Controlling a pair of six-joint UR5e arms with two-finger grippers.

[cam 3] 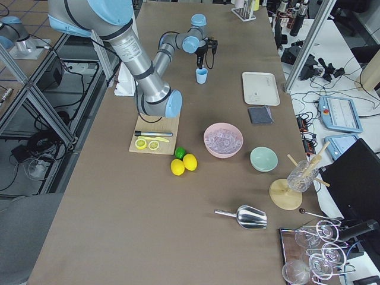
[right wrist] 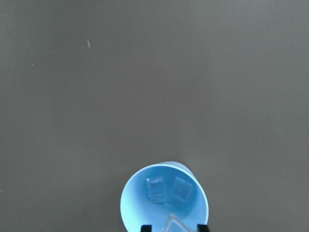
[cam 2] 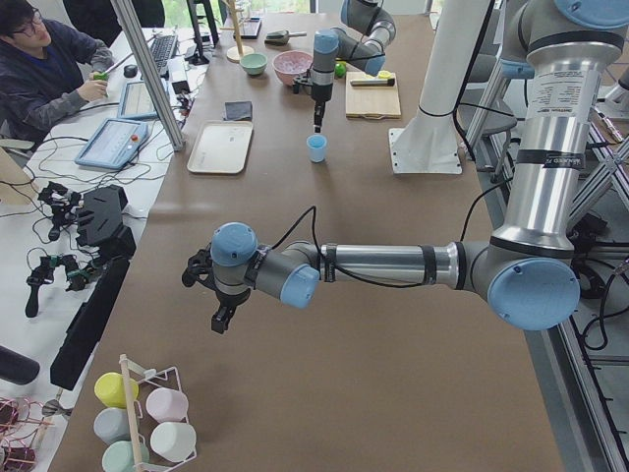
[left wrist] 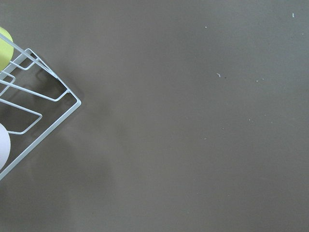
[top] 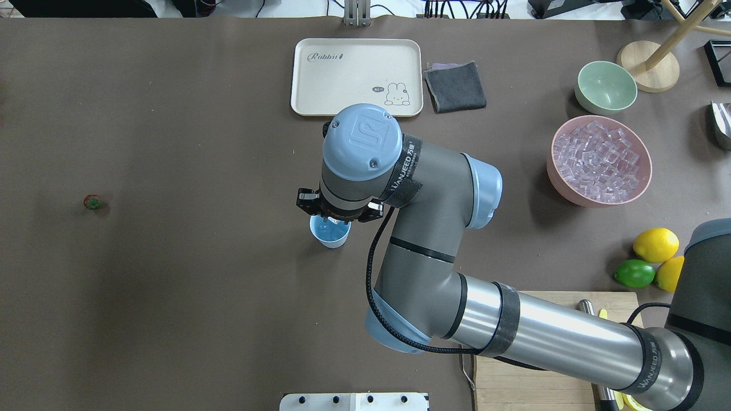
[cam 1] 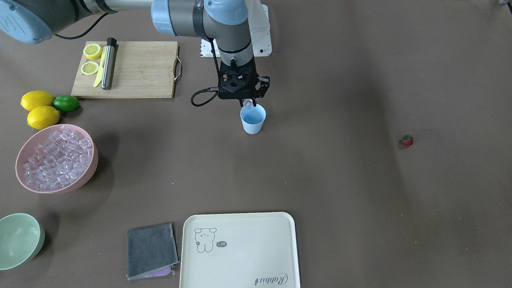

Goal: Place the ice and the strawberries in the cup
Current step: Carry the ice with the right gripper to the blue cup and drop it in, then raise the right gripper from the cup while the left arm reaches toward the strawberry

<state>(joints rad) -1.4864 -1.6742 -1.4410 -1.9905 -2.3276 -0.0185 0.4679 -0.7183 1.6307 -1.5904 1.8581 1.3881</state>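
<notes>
The right end effector [cam 1: 249, 105] hangs over the upright blue cup [cam 1: 253, 119], pinching an ice cube [right wrist: 175, 225] above two cubes inside; the strawberry [cam 1: 407, 140] lies well apart on the table [cam 1: 344, 192]; the left end effector is empty above the table, but I cannot tell whether it is open or closed.

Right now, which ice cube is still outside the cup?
The ice cube pinched in the right gripper above the cup; two others already lie on its bottom.
</notes>
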